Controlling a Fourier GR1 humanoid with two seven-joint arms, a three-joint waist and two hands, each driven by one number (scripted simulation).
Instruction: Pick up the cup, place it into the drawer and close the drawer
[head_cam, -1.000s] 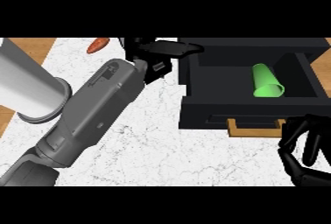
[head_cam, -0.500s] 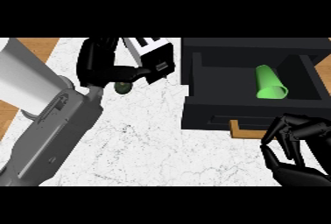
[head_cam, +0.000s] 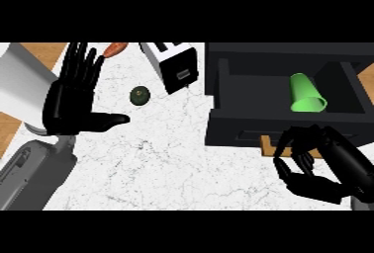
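The green cup [head_cam: 306, 92] lies on its side inside the open black drawer [head_cam: 219, 94] at the upper right. My right hand [head_cam: 315, 165] is just below the drawer's front panel [head_cam: 241, 132], fingers curled with nothing in them; whether they touch the panel I cannot tell. My left hand [head_cam: 71, 101] is over the left of the counter, away from the drawer. Its fingers are straight and point away from me, and its thumb sticks out to the right.
A dark green avocado [head_cam: 139, 95] lies on the white marble counter [head_cam: 168, 168] right of my left hand. A white and black box-shaped appliance [head_cam: 174, 66] stands beside the drawer. An orange carrot [head_cam: 114, 49] lies at the far edge. A white cylinder [head_cam: 18, 86] is at the left.
My left arm has drawn back from the drawer to the left, its hand now spread open, uncovering the avocado. My right hand has moved left along the drawer's front.
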